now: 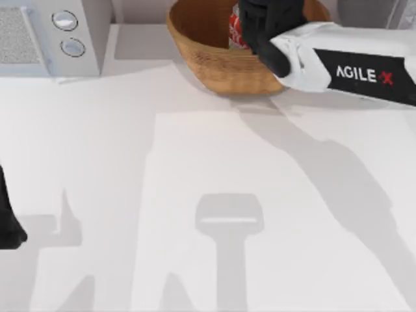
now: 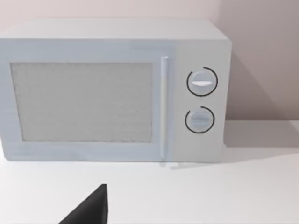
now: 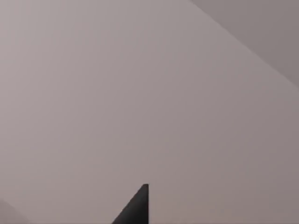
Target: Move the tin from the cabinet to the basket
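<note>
At the top centre of the overhead frame, the small upright red drink tin with white lettering stands inside the large round tan woven wicker basket, only a sliver of it visible just left of the right pincer, whose black body covers the rest. The tin's long axis looks vertical, and the pincer sits right against it above the basket's bowl. Whether the pincer grips the tin or has let go I cannot tell. If it does hold it, what remains is likely a release and a straight lift clear of the rim. The left pincer is parked at the frame's left edge, well away, its state unreadable, facing the white two-knob appliance across the white surface.
</note>
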### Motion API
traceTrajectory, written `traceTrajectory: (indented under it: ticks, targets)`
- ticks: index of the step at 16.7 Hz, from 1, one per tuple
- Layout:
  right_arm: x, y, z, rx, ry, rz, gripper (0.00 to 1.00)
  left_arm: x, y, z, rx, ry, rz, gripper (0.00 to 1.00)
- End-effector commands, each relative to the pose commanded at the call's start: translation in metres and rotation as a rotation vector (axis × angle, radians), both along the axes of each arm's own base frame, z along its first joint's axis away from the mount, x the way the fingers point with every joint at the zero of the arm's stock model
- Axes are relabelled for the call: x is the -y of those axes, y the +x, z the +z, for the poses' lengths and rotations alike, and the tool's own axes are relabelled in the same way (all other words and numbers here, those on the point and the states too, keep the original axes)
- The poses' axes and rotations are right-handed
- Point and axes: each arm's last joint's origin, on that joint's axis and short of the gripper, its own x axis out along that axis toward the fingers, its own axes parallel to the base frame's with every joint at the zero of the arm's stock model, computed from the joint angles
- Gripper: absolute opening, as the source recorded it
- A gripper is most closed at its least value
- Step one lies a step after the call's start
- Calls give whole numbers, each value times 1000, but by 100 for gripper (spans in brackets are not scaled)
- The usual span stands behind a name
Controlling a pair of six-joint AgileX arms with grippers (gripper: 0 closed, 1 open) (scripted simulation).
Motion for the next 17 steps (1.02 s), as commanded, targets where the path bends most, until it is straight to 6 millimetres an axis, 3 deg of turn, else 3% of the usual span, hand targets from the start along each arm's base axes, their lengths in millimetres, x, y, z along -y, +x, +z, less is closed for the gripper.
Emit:
traceTrajectory:
  ticks: [2,17]
  targets:
    - [0,0,0,0,0,0,100,0,0,0,0,0,0,100]
    - [0,0,0,0,0,0,100,0,0,0,0,0,0,100]
